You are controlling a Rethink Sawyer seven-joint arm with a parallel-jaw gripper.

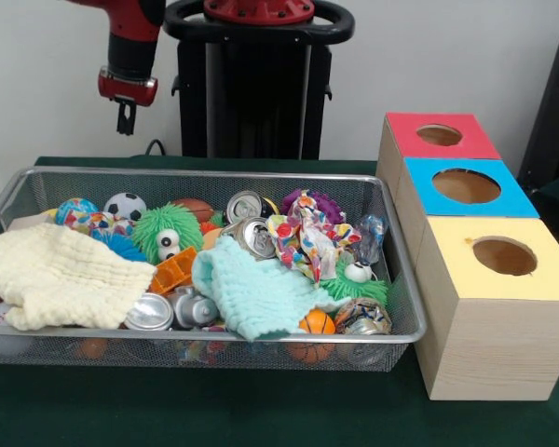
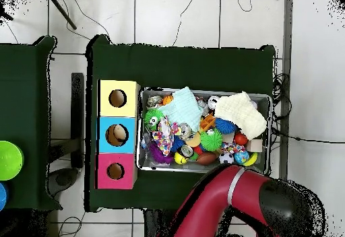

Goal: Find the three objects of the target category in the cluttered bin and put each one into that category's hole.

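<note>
A wire mesh bin [image 1: 205, 173] holds a jumble of things. A cream cloth [image 1: 61, 275], a mint cloth [image 1: 252, 289] and a patterned cloth [image 1: 303, 237] lie over the pile. Silver cans [image 1: 258, 236] show among them, one near the front [image 1: 149, 312]. There are also a soccer ball [image 1: 125, 206], a small basketball [image 1: 315, 326] and a green fuzzy toy [image 1: 168, 233]. To the right stand three boxes with round holes: red [image 1: 438, 135], blue [image 1: 466, 186], yellow [image 1: 503, 256]. My gripper [image 1: 126, 118] hangs low beyond the bin's far left corner, holding nothing.
In the overhead view the red arm [image 2: 229, 207] covers the table's edge below the bin [image 2: 139, 130]. The yellow [image 2: 118, 98], blue [image 2: 118, 134] and red [image 2: 115, 171] boxes stand in a column left of the bin. A green bowl [image 2: 8, 160] sits on a separate table.
</note>
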